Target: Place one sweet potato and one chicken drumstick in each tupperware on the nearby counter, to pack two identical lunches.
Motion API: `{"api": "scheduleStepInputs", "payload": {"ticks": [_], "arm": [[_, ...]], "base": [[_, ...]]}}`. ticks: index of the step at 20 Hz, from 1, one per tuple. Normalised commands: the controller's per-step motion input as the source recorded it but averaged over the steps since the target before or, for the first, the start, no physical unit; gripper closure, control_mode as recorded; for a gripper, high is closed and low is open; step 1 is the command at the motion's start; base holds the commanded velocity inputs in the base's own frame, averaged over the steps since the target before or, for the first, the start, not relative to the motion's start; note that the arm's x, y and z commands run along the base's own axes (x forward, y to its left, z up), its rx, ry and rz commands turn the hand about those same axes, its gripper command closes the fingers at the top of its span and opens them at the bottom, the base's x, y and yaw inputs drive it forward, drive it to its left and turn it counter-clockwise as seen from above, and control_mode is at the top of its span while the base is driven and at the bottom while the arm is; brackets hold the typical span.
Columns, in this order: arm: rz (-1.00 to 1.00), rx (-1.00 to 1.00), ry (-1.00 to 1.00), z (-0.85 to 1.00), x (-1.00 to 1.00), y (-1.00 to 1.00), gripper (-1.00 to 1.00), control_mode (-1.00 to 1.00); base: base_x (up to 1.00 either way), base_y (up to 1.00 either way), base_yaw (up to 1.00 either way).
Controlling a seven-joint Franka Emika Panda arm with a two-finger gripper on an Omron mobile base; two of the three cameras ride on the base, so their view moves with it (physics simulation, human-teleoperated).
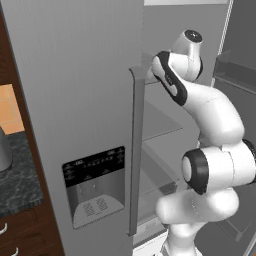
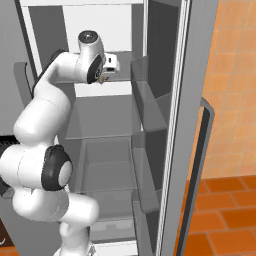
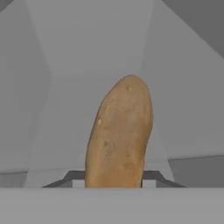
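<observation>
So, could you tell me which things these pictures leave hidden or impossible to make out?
- Hand view: the sweet potato hides the gap between the gripper fingertips; its near end is cut off at the bottom.
- Right base view: the wrist hides most of the gripper; what it holds is too small to tell.
- Left base view: the closed fridge door covers the hand.
- Left base view: the counter is cut by the edge.
</observation>
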Motion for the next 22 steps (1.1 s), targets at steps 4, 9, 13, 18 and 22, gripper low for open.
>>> {"api": "scheduleStepInputs", "payload": {"ticks": [4,9,13,18,22], "arm": [[-0.01,0.0,0.2,0.38,-1.0,-0.02,1.0,-1.0],[-0.03,0.0,0.51,-0.14,-1.0,0.0,1.0,-1.0],[-0.07,0.0,0.7,-0.8,-0.98,0.0,1.0,-1.0],[-0.07,-0.02,0.62,-1.0,-0.91,0.0,1.0,-1.0],[-0.08,-0.02,0.36,-0.99,-0.96,0.0,1.0,-1.0]], "base": [[0.0,0.0,0.0],[0.0,0.0,0.0],[0.0,0.0,0.0],[0.0,0.0,0.0],[0.0,0.0,0.0]]}}
